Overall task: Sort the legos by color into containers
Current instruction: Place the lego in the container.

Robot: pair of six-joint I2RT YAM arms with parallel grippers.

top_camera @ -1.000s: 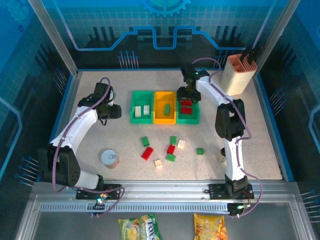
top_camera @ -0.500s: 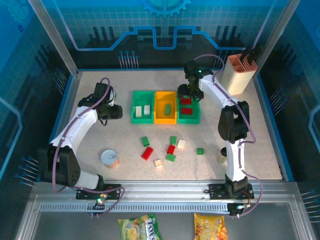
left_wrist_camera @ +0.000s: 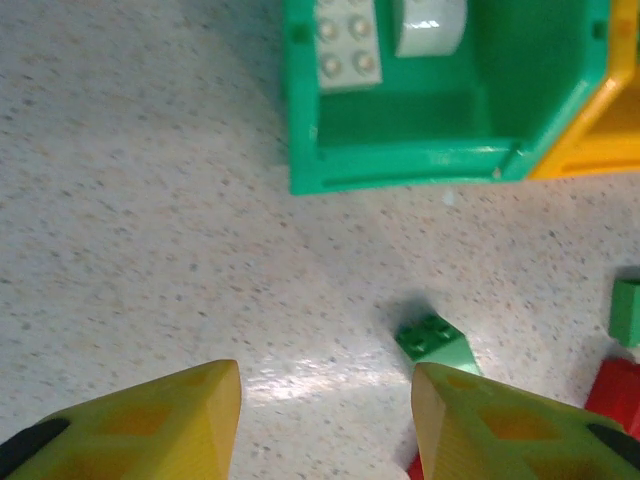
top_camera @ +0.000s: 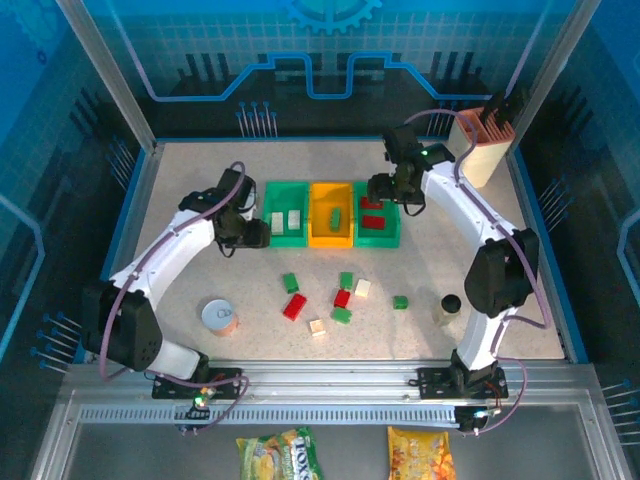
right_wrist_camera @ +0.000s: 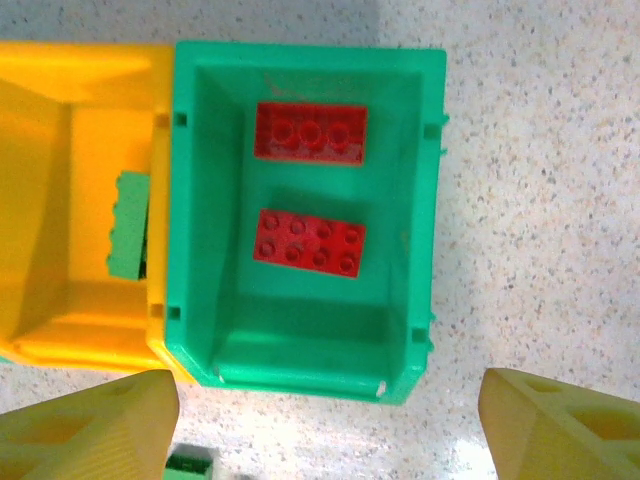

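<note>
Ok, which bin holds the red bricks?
The green bin at the row's right end: two red bricks. The other green bin holds white ones, the orange bin a green one.

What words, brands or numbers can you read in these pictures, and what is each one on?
Nothing can be read for certain.
Green-and-yellow packet: white brand lettering, too blurred to read.
Orange packet: print too small to read.
Tin can: top too small to read.
Bricks and bins: no lettering seen.
</note>
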